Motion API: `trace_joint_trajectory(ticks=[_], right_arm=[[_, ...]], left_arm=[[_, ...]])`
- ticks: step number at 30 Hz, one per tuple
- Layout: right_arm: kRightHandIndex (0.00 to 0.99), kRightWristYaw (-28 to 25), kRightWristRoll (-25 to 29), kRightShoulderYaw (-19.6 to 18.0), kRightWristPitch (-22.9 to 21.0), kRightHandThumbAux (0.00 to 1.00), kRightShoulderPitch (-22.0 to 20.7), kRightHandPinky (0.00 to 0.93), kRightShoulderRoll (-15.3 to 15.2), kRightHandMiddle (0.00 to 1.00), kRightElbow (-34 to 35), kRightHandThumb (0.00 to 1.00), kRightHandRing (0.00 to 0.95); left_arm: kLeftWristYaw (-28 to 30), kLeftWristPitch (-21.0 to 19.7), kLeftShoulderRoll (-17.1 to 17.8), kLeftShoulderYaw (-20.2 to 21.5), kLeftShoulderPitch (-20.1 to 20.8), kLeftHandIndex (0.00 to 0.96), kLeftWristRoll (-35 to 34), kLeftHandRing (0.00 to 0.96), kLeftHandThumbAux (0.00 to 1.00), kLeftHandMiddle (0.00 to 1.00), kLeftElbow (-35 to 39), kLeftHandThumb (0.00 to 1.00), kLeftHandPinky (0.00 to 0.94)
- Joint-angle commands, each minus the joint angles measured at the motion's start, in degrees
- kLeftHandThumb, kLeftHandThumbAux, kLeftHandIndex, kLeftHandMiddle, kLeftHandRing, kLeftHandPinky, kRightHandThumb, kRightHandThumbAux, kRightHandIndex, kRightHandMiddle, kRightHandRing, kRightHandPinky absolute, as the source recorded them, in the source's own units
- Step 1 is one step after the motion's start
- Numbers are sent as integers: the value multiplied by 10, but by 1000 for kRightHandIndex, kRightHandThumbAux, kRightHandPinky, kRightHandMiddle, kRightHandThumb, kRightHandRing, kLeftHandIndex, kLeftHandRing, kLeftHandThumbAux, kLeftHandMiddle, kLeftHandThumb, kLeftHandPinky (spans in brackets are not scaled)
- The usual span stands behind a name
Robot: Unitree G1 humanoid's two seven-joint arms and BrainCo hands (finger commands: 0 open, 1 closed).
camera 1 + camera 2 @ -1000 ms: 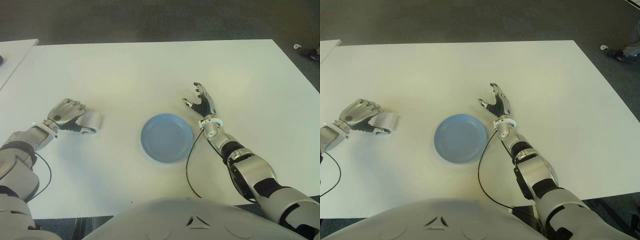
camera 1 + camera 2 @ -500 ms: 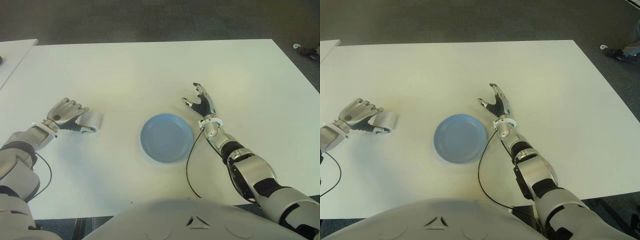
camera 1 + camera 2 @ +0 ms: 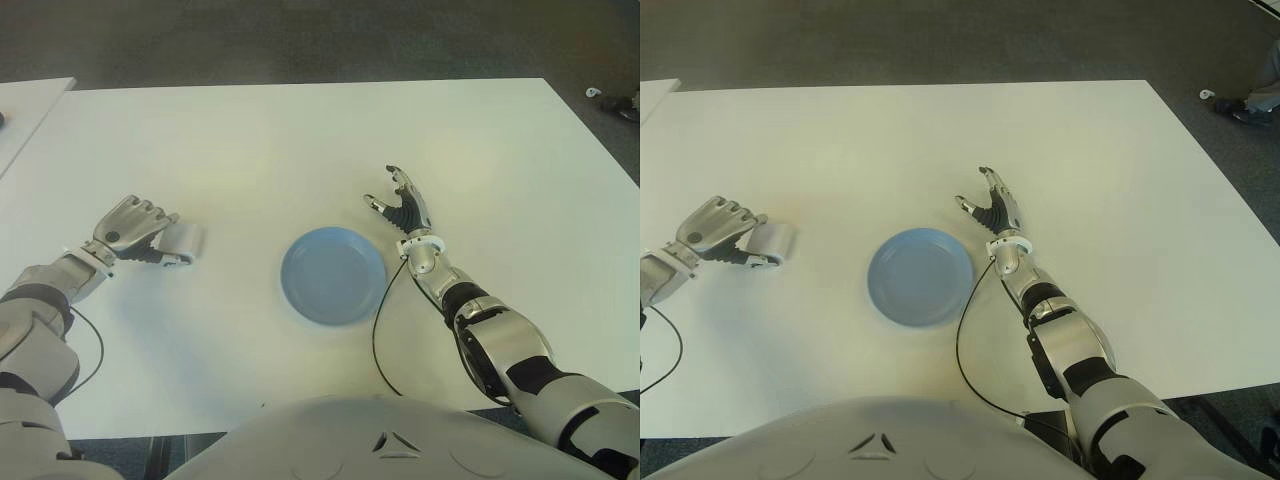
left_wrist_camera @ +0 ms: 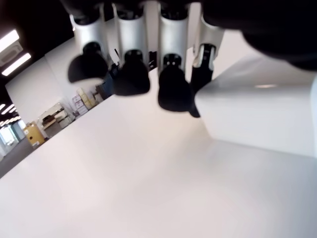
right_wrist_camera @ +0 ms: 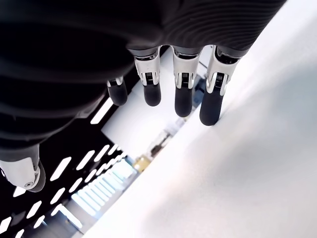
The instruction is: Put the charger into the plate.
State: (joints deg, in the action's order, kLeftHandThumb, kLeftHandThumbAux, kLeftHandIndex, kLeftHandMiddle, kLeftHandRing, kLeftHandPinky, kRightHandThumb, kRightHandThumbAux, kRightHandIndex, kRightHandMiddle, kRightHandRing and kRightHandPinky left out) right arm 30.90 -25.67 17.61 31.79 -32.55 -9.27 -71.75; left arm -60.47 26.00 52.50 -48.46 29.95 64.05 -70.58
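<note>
White charger (image 3: 185, 239) now sits slightly deeper in our left hand (image 3: 130, 226), fingers curled around it (right hand (image 3: 403, 207) idles, fingers spread, beside the plate (image 3: 333, 275)), grip settling before transfer.

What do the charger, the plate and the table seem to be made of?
Charger: white block, smooth faces, probably plastic; the left hand is at it. Plate: even pale blue with a slight sheen, plastic or glazed ceramic, unclear which. Table: flat matte white, likely laminate.
</note>
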Motion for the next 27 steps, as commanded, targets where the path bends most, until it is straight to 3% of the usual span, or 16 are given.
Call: trace_joint_trajectory(ticks=[1,6,14,21,27], right_arm=[[0,-10,-15,12,-29,460,43,155,12,7,-34,0,128],[0,-13,-14,12,-32,471,42,159,13,5,-35,0,133],[0,-14,-14,15,-32,488,40,162,13,0,-36,0,119],[0,-21,-9,11,-28,504,39,162,14,0,-37,0,99],[0,-29,-4,6,-32,514,36,155,17,0,-37,0,92]], left_arm=[[2,9,13,6,14,442,4,821,704,822,34,707,824],[13,19,27,23,19,443,-4,832,704,841,68,705,836],[26,31,43,84,12,443,-35,859,703,873,159,706,851],[60,27,13,134,13,443,-71,856,703,874,214,707,846],[110,-1,-17,172,-20,444,-98,845,703,859,298,710,832]])
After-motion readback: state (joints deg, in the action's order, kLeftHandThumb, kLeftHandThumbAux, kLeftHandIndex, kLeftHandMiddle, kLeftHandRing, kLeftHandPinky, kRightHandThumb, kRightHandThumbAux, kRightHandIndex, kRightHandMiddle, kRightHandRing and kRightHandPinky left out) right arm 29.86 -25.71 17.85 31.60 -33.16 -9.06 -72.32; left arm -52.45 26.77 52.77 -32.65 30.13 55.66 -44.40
